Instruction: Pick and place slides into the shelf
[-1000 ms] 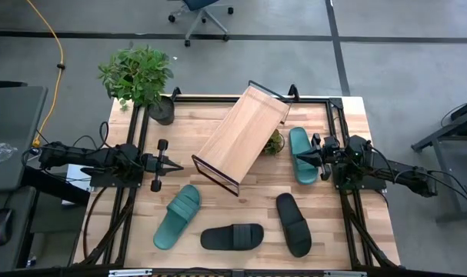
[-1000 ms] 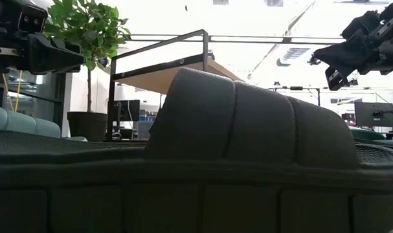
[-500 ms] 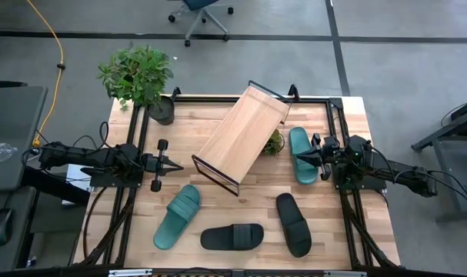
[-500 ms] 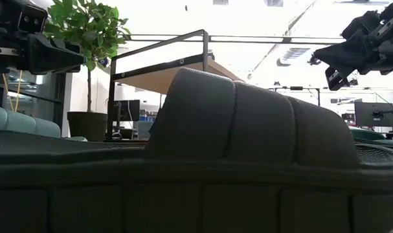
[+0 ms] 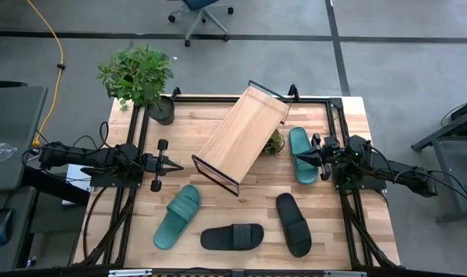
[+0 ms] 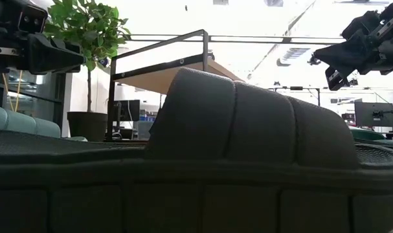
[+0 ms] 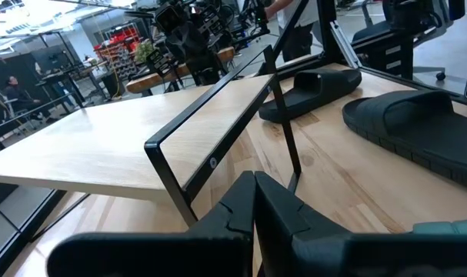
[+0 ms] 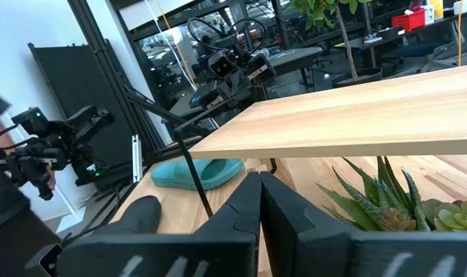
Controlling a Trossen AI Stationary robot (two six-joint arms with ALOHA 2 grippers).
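4 slides on table: 2 teal [image 5: 177, 216] [image 5: 301, 154], 2 black [image 5: 231, 236] [image 5: 293, 223]. 1 shelf [image 5: 242, 135] mid-table, bare. Left gripper [image 5: 176, 166] clenched, empty, w/ shelf beside it. Right gripper [image 5: 301, 156] clenched, empty, over the far teal slide.

In the low view, one black slide [image 6: 235, 149] stands very close to the camera and hides almost all the table behind it. Only the upper part of the shelf [image 6: 160, 68] shows above this slide. A small succulent plant [image 5: 275, 142] is partly hidden under the shelf.
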